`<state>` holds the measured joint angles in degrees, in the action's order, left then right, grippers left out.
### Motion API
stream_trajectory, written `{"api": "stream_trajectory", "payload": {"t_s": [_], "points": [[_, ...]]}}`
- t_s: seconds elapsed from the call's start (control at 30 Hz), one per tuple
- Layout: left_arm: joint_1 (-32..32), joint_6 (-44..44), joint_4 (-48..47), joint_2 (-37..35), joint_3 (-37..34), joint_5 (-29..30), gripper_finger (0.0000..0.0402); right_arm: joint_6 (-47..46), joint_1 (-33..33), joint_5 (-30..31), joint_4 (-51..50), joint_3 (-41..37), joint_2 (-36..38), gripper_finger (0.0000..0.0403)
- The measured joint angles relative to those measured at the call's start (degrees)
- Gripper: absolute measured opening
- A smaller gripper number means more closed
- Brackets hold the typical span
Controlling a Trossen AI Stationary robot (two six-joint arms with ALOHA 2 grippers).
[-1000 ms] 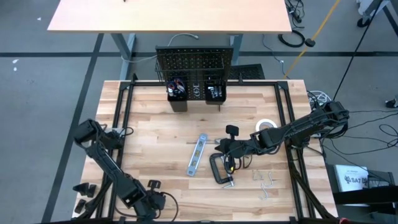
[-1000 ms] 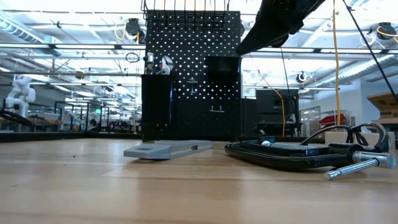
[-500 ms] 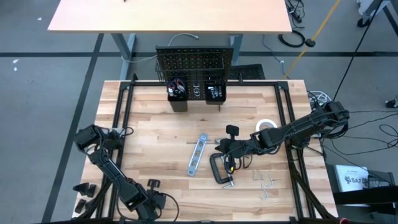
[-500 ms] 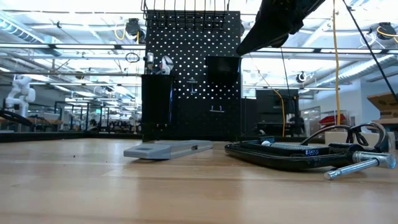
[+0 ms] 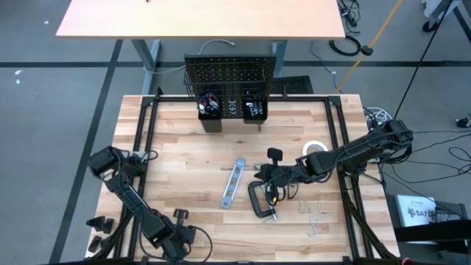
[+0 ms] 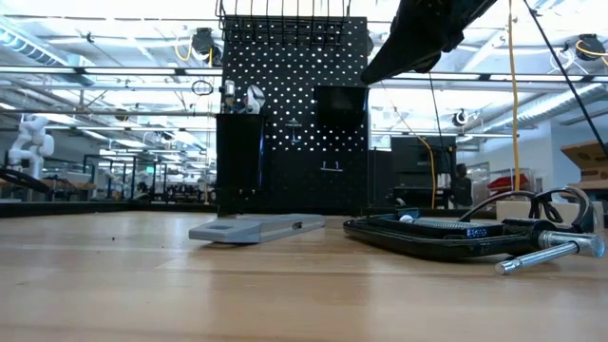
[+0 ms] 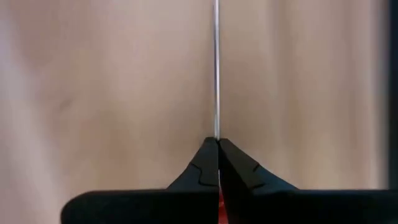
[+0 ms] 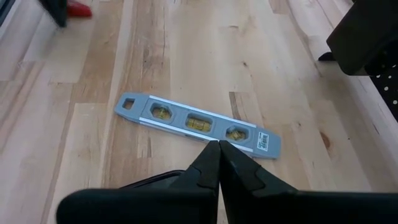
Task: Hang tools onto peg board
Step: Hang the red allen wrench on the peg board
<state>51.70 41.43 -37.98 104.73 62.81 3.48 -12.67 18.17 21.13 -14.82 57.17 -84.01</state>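
Left gripper [image 5: 179, 234] folded low at the table's near-left edge, fingers pressed together. Right gripper [image 5: 266, 175] stretched leftward over the C-clamp [image 5: 259, 200], fingers pressed together, level [image 5: 233, 182] just beside.

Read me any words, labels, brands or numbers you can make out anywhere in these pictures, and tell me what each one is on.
Nothing reads clearly.
White box on the floor beside the table: dark print, too small to read.
Level: label at one end, too blurred to read.
C-clamp: blue label, too small to read.
Peg board: no text visible.
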Motion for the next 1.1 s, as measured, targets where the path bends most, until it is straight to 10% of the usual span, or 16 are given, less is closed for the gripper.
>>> {"api": "stream_trajectory", "payload": {"t_s": [0.4,0.67,1.1], "points": [[-6.6,-2.8,-4.4,-15.3,0.0,9.9,0.0,2.6,0.4,-0.6,9.2,0.0,0.0,0.0],[-16.4,1.2,-1.2,-21.4,0.2,5.8,0.0,18.2,2.5,-15.1,24.9,0.3,-2.3,0.0006],[-29.3,0.0,1.0,-20.5,0.2,-6.7,0.0,24.8,3.0,-4.6,-1.7,21.8,-17.3,0.013]]}}
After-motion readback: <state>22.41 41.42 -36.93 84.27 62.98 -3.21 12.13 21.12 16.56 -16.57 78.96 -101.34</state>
